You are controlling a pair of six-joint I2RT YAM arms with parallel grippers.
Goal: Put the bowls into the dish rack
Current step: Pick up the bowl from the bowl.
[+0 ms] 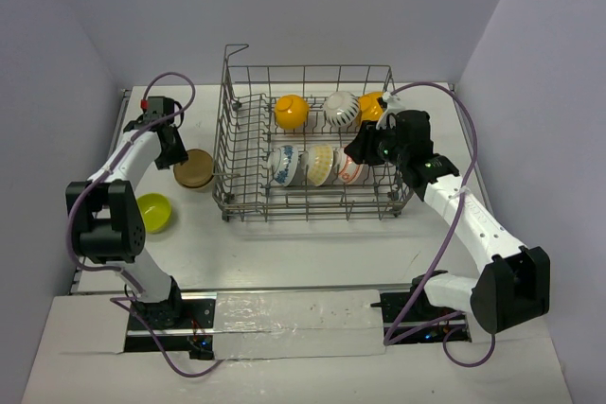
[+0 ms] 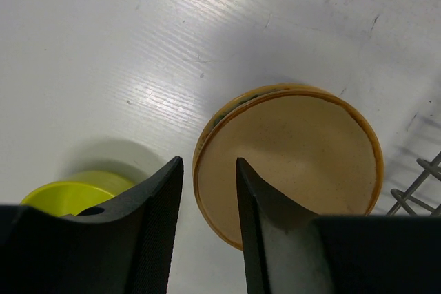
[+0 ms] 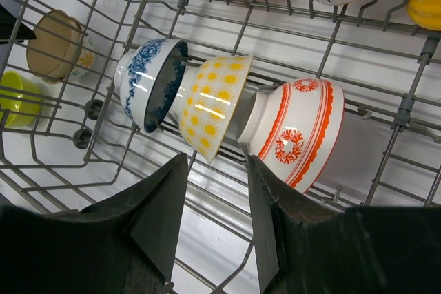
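Left gripper (image 2: 209, 163) jaws spread astride the rim of the tan bowl (image 2: 296, 149); right gripper (image 3: 217, 160) jaws spread, empty, above the dish rack (image 1: 227, 139)

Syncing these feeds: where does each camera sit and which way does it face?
Top external: above and behind, looking down on the dish rack; left arm and right arm show.
Left wrist: on the left arm, looking down past the left gripper at the tan bowl.
Right wrist: on the right arm, looking past the right gripper into the rack.
Shared: all show the tan bowl.
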